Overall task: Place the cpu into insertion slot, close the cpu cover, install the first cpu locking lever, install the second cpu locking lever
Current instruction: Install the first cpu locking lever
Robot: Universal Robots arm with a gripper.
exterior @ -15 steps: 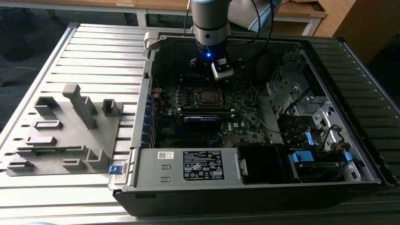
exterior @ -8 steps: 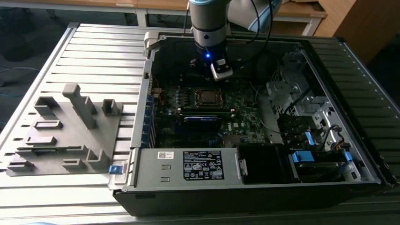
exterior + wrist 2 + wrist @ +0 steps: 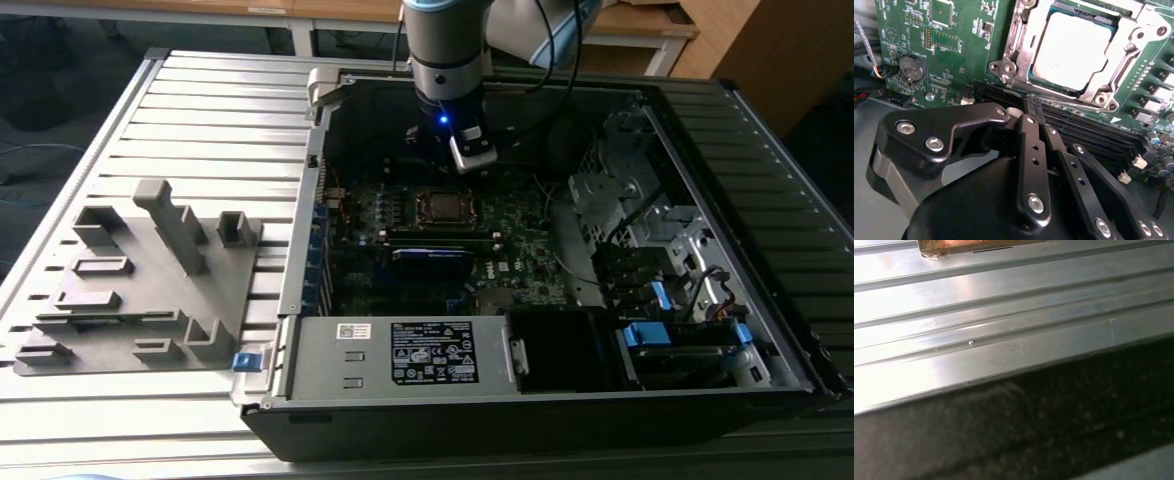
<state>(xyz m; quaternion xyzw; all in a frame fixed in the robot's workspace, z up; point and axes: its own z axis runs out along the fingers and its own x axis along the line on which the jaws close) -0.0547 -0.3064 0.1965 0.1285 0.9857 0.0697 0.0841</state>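
The cpu lies flat in its socket on the green motherboard, its dull silver top facing up. The cpu cover, a shiny metal frame, lies down around it. Thin lever rods run along the frame's sides; I cannot tell whether they are latched. My gripper is shut with nothing between its black fingers. Its tips hover over the memory slots, just beside the socket's edge. In the exterior view the gripper hangs inside the open case, just behind the socket.
A power supply box with a white label fills the case front. Drive cages and cables crowd the exterior view's right. A grey fixture tray sits on the ribbed metal table. A coin battery is on the board.
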